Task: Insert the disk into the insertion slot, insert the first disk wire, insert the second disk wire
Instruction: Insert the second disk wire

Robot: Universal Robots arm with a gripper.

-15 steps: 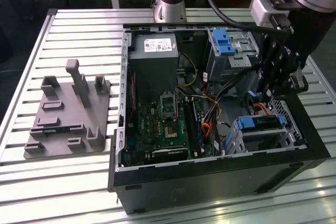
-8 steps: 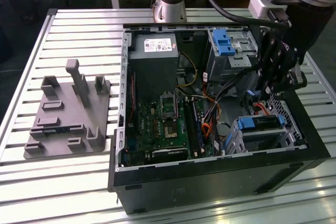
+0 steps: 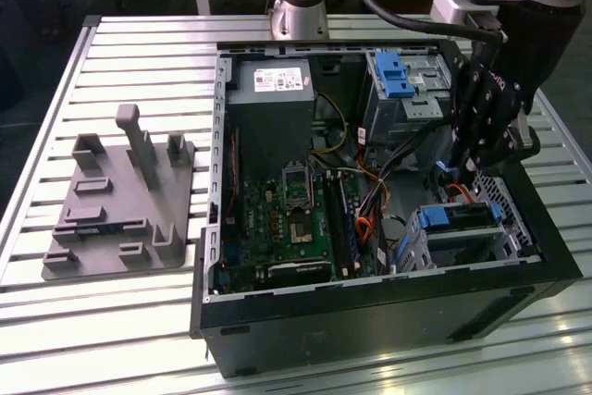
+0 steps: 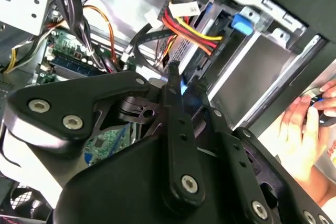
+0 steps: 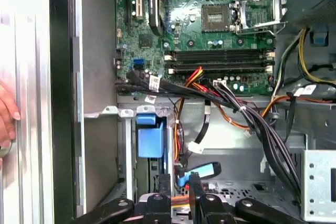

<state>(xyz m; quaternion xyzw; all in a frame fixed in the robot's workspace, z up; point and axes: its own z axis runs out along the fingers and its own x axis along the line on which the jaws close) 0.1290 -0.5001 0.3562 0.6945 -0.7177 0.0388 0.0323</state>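
One arm works inside an open computer case (image 3: 370, 314) that lies on a slatted table (image 3: 139, 53).

Gripper (image 3: 460, 166): it hangs over the far end of the insertion slot, toward the exterior view's right. In both wrist views its fingers (image 5: 195, 184) are part open near a blue wire plug (image 5: 206, 170). Only one end of the plug shows, and the other end is covered by the fingers. In the second wrist view the gripper (image 4: 186, 80) and its black linkage block the near part of the case, and the plug is a blue glow between the tips.

The disk (image 3: 461, 217): it is seated in the insertion slot (image 3: 413, 245) at the near right corner of the case. Its blue carrier (image 5: 149, 136) faces up; the label and the connector edge are hard to make out.

Wires: a red, yellow and orange bundle (image 4: 189, 29) runs toward the disk. Where it ends cannot be told.

Surroundings: the motherboard (image 3: 305, 219) fills the case floor, and a taller bay with a blue latch (image 3: 398, 76) stands at the far side. A grey moulded fixture (image 3: 120, 201) rests on the table at the exterior view's left, well apart from the case. A person's hand (image 4: 302, 129) rests just outside the case wall and is cut off at the picture edge.
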